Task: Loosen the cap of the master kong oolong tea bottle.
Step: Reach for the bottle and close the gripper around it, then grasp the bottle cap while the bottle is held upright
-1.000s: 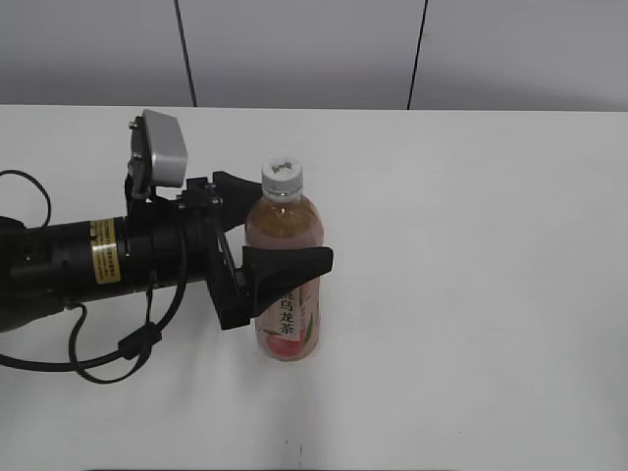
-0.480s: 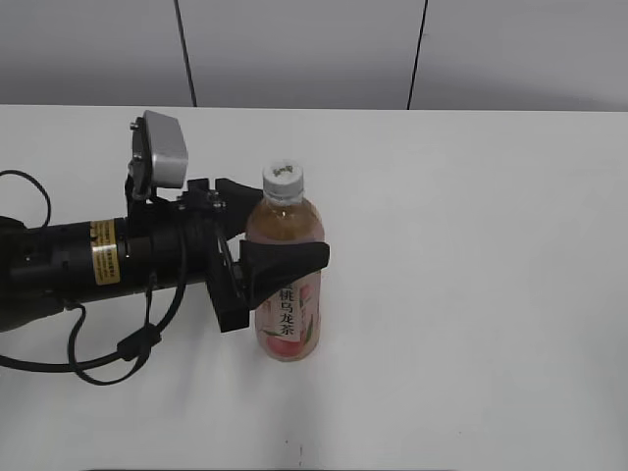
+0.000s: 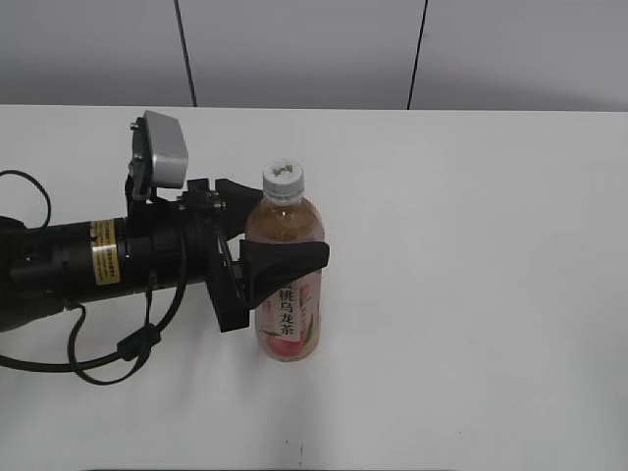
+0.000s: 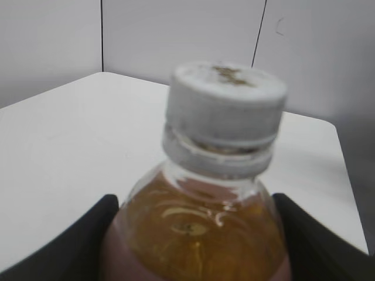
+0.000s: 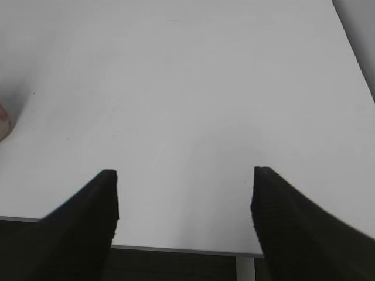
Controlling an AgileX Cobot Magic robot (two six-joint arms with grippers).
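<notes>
The master kong oolong tea bottle stands upright on the white table, its pink-and-white label facing me. The white cap with a dark mark sits on its neck. My left gripper reaches in from the left and is shut on the bottle's upper body, one black finger in front and one behind. In the left wrist view the cap fills the upper middle, the amber bottle shoulder sits between both fingers of the left gripper. My right gripper is open and empty over the table's edge.
The white table stretches to the right of the bottle. A grey panelled wall stands behind it. The left arm's black cable loops on the table at the left. A pink sliver shows at the right wrist view's left edge.
The left gripper's front finger closed in against the bottle, and the bottle shifted slightly with it. For the last half second nothing has moved.
</notes>
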